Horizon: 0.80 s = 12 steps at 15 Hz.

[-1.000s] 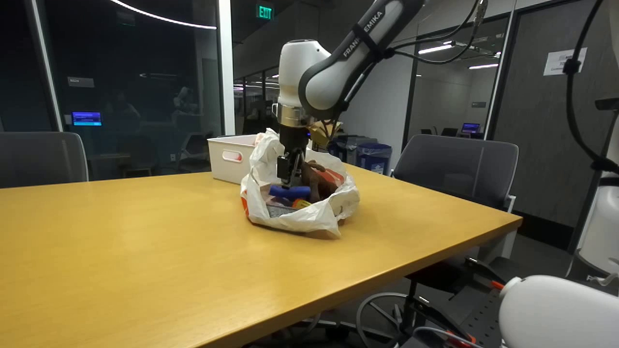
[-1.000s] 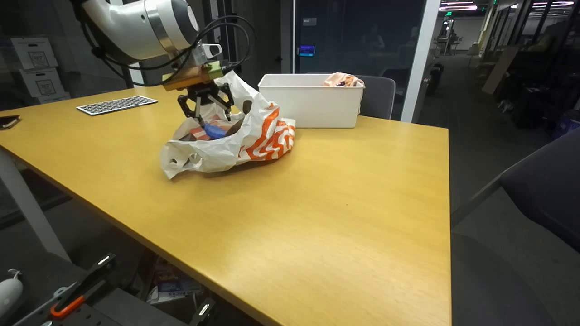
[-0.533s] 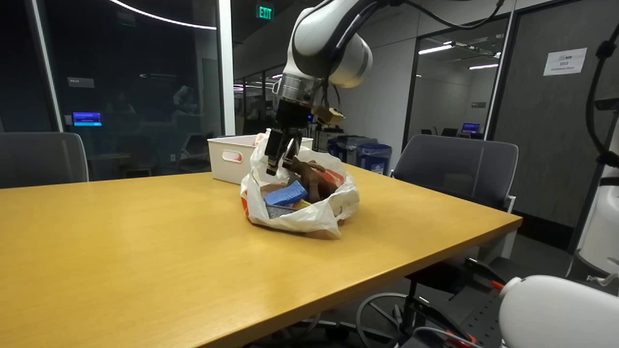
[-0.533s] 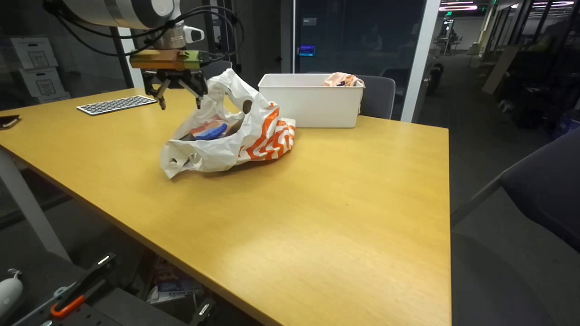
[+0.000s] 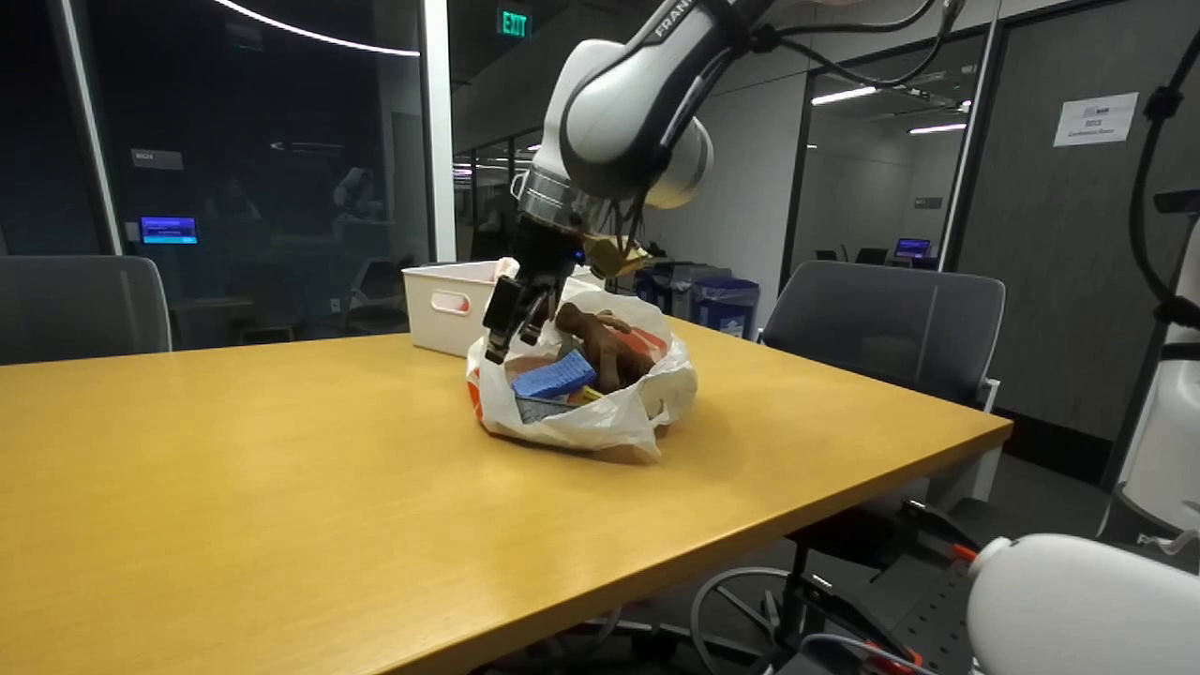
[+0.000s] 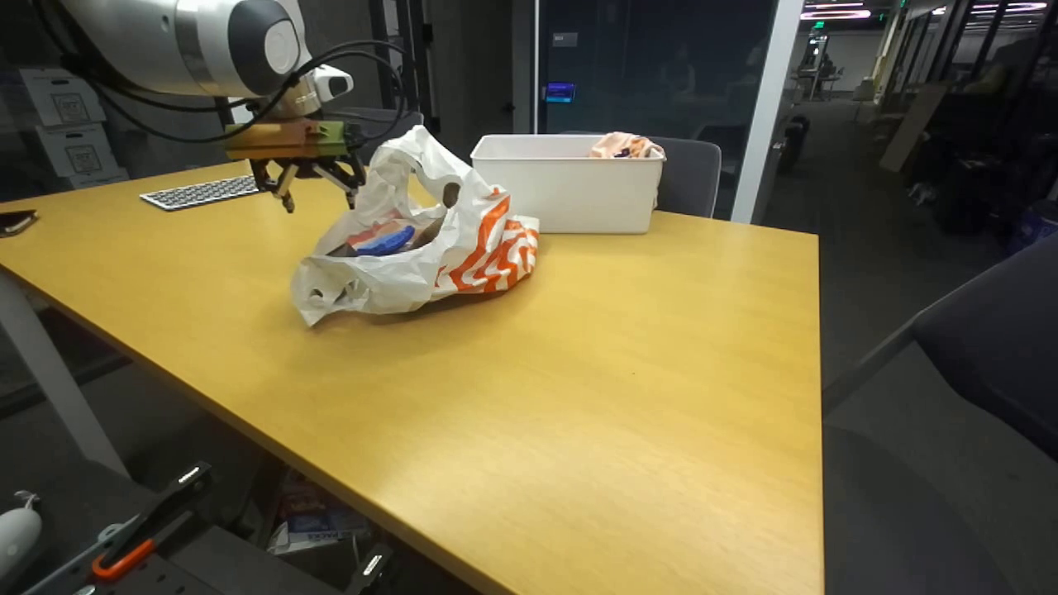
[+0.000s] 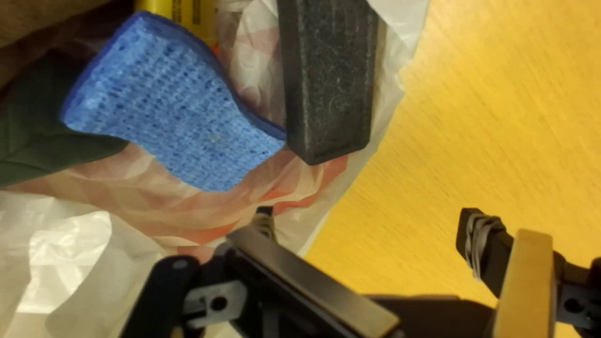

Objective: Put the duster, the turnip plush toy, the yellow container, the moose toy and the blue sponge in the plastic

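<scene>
A white plastic bag with orange stripes (image 5: 581,433) (image 6: 488,264) lies open on the table. The blue sponge (image 7: 183,108) rests inside on top; it also shows in both exterior views (image 5: 553,377) (image 6: 387,241). The dark grey duster (image 7: 331,84) lies inside along the bag's edge. Part of the yellow container (image 7: 195,16) shows under the sponge. The brown moose toy (image 5: 607,349) leans in the bag. A green leaf-like piece (image 7: 47,126), perhaps of the turnip plush toy, shows; the rest is hidden. My gripper (image 7: 368,216) (image 6: 320,201) (image 5: 513,345) is open and empty, above the bag's edge.
A white bin (image 6: 570,194) with a pinkish cloth (image 6: 626,145) stands beside the bag. A keyboard (image 6: 202,192) and a dark object (image 6: 16,221) lie on the table (image 6: 628,413). Chairs (image 5: 881,328) stand round the table.
My gripper has let go of the blue sponge, which sprang flat in the bag. The gripper rose out of the bag, moved sideways past its edge, then came slightly lower.
</scene>
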Available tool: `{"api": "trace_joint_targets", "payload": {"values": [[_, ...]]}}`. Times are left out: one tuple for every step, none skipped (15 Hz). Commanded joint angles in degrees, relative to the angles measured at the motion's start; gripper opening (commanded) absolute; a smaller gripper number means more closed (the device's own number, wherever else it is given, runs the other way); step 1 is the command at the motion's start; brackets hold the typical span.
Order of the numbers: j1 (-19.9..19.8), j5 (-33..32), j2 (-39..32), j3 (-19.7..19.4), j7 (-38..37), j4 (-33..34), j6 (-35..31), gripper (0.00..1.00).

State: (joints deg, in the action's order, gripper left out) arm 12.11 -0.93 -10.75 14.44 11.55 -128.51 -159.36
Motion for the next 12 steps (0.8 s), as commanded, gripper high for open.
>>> {"api": "trace_joint_targets", "payload": {"values": [[3.03,-10.89,-3.94,-5.02,-9.63,2.34,-3.81,1.0],[4.16,-14.5,-5.29,-6.97,-12.52,3.27,-3.96,1.0],[4.85,-16.43,-6.62,-7.96,-14.39,4.44,-3.36,1.0],[5.54,-17.93,-7.83,-8.84,-16.31,5.39,-2.73,1.0],[6.1,-18.38,-8.94,-9.02,-17.39,6.39,-2.11,1.0],[6.84,-18.49,-9.85,-9.3,-18.07,7.08,-1.89,1.0],[7.36,-18.21,-10.56,-9.11,-18.41,7.68,-1.52,1.0],[8.24,-18.61,-11.47,-9.61,-19.08,8.37,-1.57,1.0],[8.78,-18.32,-12.25,-9.65,-19.15,9.12,-1.07,1.0],[9.4,-18.15,-12.83,-9.86,-19.63,9.61,-0.88,1.0],[10.03,-18.47,-13.44,-10.33,-19.98,10.16,-1.05,0.75],[10.73,-19.01,-13.85,-11.02,-20.3,10.5,-1.1,0.75]]}}
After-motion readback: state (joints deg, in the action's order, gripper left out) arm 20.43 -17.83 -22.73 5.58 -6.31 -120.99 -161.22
